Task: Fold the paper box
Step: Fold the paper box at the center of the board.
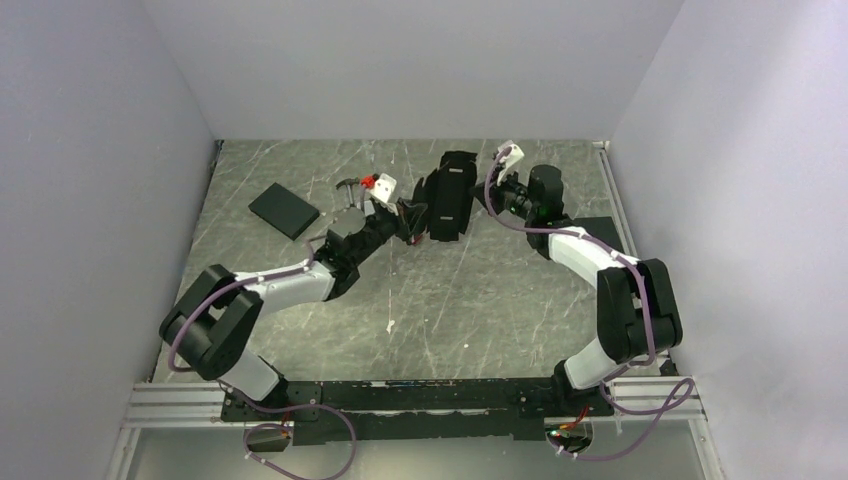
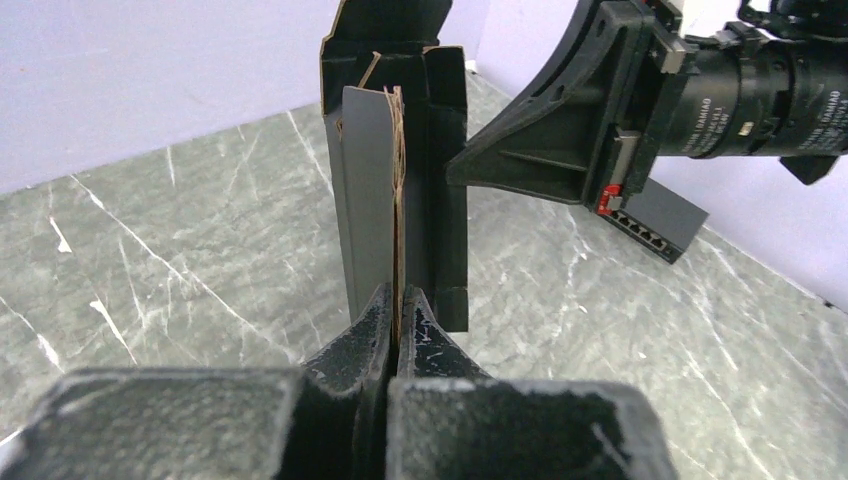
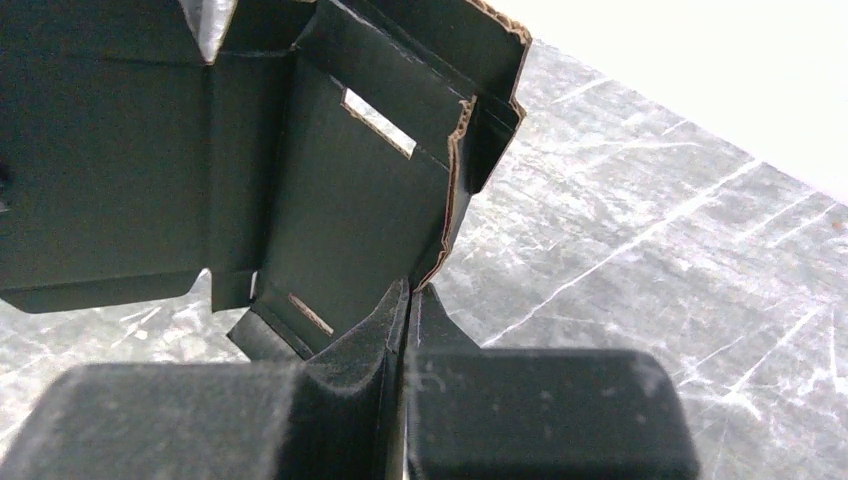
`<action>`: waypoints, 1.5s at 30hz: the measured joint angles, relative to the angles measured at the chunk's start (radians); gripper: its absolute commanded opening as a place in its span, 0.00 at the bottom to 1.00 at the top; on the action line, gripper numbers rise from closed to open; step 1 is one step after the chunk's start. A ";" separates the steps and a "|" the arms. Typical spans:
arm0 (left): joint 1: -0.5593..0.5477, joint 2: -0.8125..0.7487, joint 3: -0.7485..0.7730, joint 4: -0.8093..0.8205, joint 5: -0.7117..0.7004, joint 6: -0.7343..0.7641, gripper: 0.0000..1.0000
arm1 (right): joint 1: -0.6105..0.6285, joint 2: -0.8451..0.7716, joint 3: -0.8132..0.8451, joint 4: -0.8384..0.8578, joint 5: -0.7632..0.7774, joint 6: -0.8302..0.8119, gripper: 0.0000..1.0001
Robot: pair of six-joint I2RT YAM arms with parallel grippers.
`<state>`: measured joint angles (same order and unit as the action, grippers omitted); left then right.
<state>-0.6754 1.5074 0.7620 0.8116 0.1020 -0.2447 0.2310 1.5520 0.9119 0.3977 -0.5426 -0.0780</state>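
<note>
Count of items, by kind.

Paper box (image 1: pixel 447 195): one, a single piece of black die-cut cardboard. The right wrist view shows two narrow slots cut in one of its panels.

Grippers: two, my left gripper (image 2: pixel 400 300) and my right gripper (image 3: pixel 411 292), each with two fingers.

Arms: two, my left arm (image 1: pixel 280 285) and my right arm (image 1: pixel 590 255).

Flat rectangular slabs: two. One black slab (image 1: pixel 283 210) is in full view. One dark slab (image 1: pixel 603 228) is partly hidden behind my right arm.

Table (image 1: pixel 480 310): one.

Black paper box (image 1: pixel 448 195), partly folded, flaps raised, mid-table.
</note>
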 measured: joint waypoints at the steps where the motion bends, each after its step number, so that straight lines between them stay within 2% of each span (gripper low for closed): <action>1: -0.002 0.018 -0.010 0.037 -0.005 0.021 0.00 | 0.000 0.000 -0.017 0.031 0.005 -0.010 0.00; 13: -0.031 0.202 -0.114 0.306 -0.051 0.156 0.00 | 0.050 0.027 -0.205 0.220 0.034 -0.161 0.00; 21: -0.036 0.205 -0.186 0.422 -0.056 0.173 0.00 | 0.051 0.028 -0.222 0.254 -0.010 -0.174 0.11; 26: -0.036 0.205 -0.226 0.472 -0.058 0.173 0.00 | 0.054 0.028 -0.223 0.238 -0.056 -0.173 0.14; 37: -0.040 0.205 -0.264 0.501 -0.072 0.173 0.00 | 0.053 0.034 -0.213 0.199 -0.150 -0.085 0.15; 45: -0.040 0.201 -0.266 0.510 -0.074 0.169 0.00 | 0.051 0.050 -0.174 0.177 -0.111 0.080 0.07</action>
<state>-0.7151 1.7084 0.4965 1.3216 0.0277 -0.0761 0.2821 1.6024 0.7383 0.5747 -0.6537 0.0021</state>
